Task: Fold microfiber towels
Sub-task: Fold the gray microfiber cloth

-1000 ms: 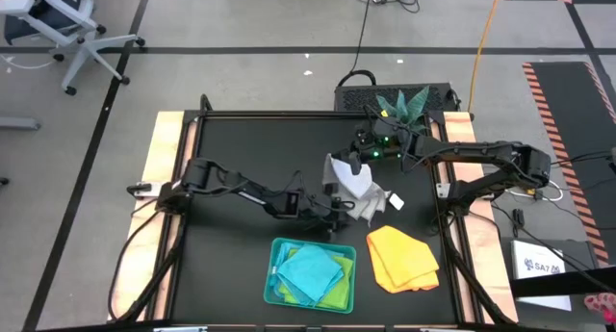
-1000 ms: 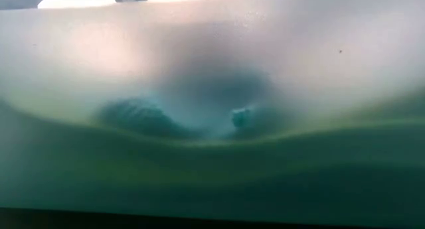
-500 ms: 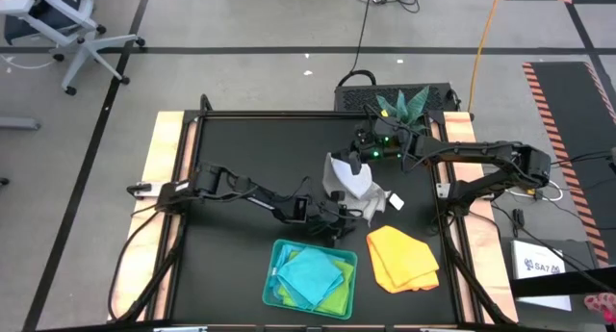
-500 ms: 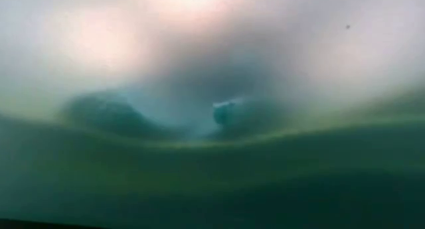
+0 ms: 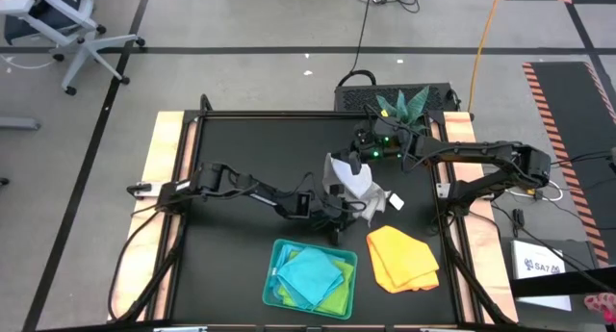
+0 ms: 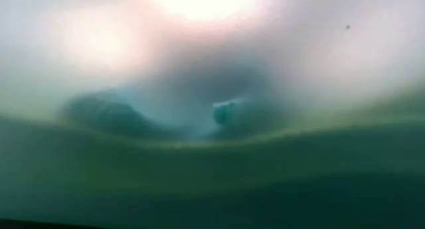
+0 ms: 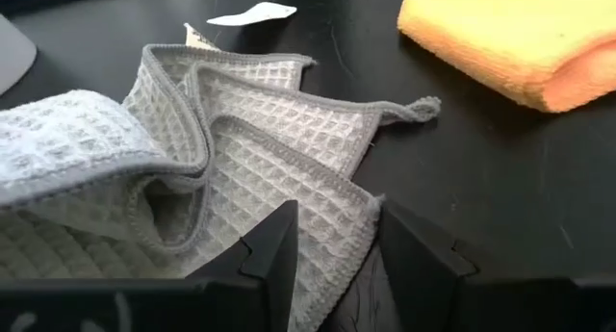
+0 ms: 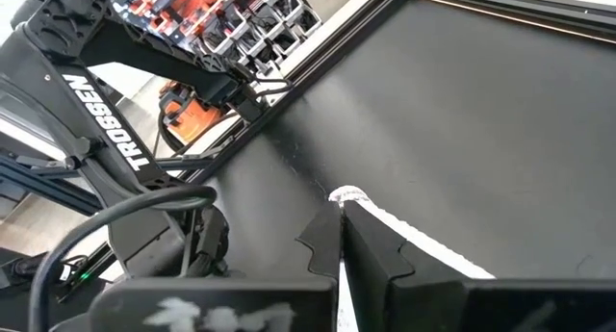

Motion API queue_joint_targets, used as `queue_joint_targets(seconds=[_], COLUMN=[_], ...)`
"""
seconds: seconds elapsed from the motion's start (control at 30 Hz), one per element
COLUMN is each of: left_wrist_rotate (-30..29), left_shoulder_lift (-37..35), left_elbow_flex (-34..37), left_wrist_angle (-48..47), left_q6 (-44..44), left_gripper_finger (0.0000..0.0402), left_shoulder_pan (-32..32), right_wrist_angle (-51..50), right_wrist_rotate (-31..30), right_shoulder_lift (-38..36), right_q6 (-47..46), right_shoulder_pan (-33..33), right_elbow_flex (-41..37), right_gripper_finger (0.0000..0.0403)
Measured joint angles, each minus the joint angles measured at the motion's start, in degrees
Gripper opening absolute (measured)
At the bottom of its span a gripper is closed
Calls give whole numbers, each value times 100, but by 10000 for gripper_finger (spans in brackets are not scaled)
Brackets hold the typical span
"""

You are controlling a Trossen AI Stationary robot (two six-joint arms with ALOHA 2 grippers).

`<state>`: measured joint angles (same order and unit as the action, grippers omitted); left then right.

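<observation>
the left gripper point(image 7: 332, 260) has its two dark fingers parted, straddling the lower corner of a pale grey-white waffle-weave microfiber towel point(image 7: 260, 140) that lies rumpled in layered folds on the black table point(image 5: 241, 149); whether the fingers press the cloth cannot be told. the right gripper point(image 8: 341, 238) is clenched on an upper edge of the same grey towel, a thin white hem showing between its fingertips.

seen from above, the grey towel point(image 5: 351, 183) sits near the middle of the table, lifted at its far side by the right gripper point(image 5: 358, 157), whose arm reaches in from the right edge. the left gripper point(image 5: 339, 209) lies low along the table, its arm stretching from the left edge to the towel's near side.

just beside the grey towel, toward the front right, a folded yellow-orange microfiber towel point(image 5: 402, 257) lies flat on the table. to its left stands a teal rectangular plastic tray point(image 5: 270, 279) holding a turquoise blue microfiber towel point(image 5: 313, 272) on top of a lime green microfiber towel point(image 5: 332, 295).

the low view is covered by blurred green and teal cloth, with nothing distinct in it.
</observation>
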<state>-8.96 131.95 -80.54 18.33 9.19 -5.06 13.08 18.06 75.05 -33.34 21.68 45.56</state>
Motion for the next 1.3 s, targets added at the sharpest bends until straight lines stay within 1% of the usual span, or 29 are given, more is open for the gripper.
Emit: queue_joint_targets(seconds=[0.1, 0.2, 0.3, 0.4, 0.43, 0.53, 0.63, 0.7, 0.8, 1.03, 1.17, 1.27, 1.3], left_wrist_rotate=[54, 134, 168, 330, 398, 453, 441, 316, -21, -673, -1243, -1774, -1927], left_shoulder_lift=[-8, -10, -10, -10, -10, -10, -224, -494, -1083, -2734, -3678, -4343, -4567], left_elbow_flex=[-4, -4, -4, 7, 7, 7, 13, 16, 16, 12, 12, 14, 14], left_wrist_angle=[-111, -116, -77, -17, 6, -12, -484, -937, -1816, -4071, -5291, -5988, -6092], left_q6=[-41, -52, -152, -487, -632, -1080, -1489, -1582, -1508, -1138, -1339, -1590, -1668], left_gripper_finger=[128, 103, 67, 20, 10, 8, 3, 3, 2, 1, 1, 1, 1], left_shoulder_pan=[14, 18, 13, 18, 22, 22, 61, 103, 166, 195, 177, 187, 205], right_wrist_angle=[4, 9, 15, 15, 15, 15, 10, -2, -2, 7, 33, 24, 19], right_wrist_rotate=[2, 4, 4, 5, 4, 7, 9, 11, 14, 13, 16, 133, 196], right_shoulder_lift=[0, 0, 0, 0, 0, 0, 0, 0, 0, -90, -386, -789, -930], right_q6=[4, 11, 17, 17, 17, 17, 21, 92, 122, 296, 298, 258, 242], right_shoulder_pan=[-1, -1, -1, -1, -1, -1, -1, -1, 7, 10, 13, 13, 13], right_elbow_flex=[0, 0, 0, 0, 0, 0, 0, 0, -4, -9, -9, -9, -9], right_gripper_finger=[0, 0, 0, 0, 0, 0, 0, 0, 0, 0, 0, 0, 0])
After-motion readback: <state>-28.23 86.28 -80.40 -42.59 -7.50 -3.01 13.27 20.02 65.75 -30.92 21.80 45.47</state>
